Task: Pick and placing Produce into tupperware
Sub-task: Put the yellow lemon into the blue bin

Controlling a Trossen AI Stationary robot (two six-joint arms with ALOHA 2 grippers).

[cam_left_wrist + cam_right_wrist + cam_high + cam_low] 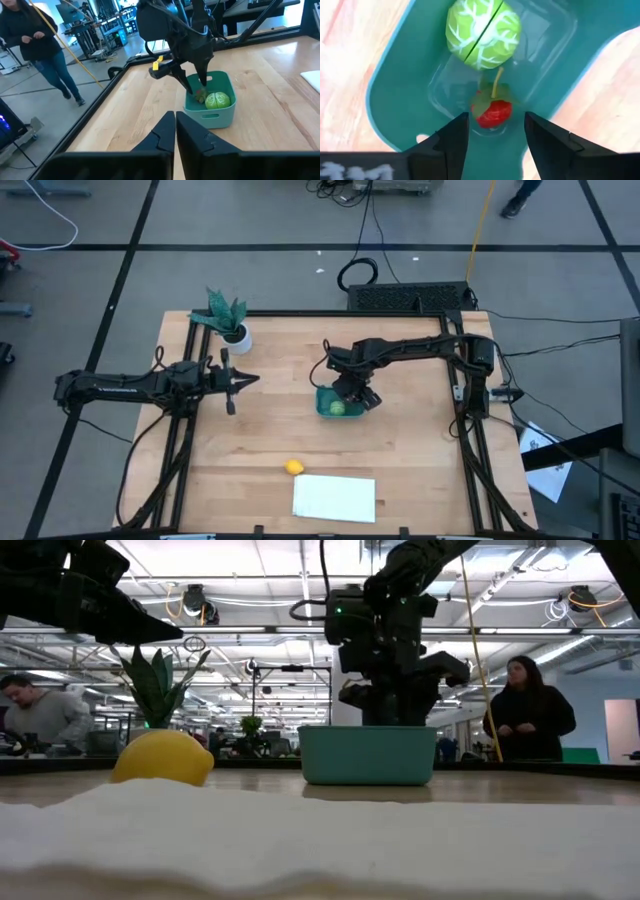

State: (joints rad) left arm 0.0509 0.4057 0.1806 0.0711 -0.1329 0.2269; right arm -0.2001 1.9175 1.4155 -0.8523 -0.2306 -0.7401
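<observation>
Hovering my right gripper [492, 132] inside the shallow teal plastic tub [395, 95], I see its jaws apart around the small red fruit [491, 112], beside the round green vegetable [482, 34]. The yellow lemon [293, 467] lies near the white sheet [334, 498]; my left gripper [243, 381] waits with jaws together.

No legible text, label, brand, number or sign is found in any view; faint marks in the right wrist view cannot be read.
</observation>
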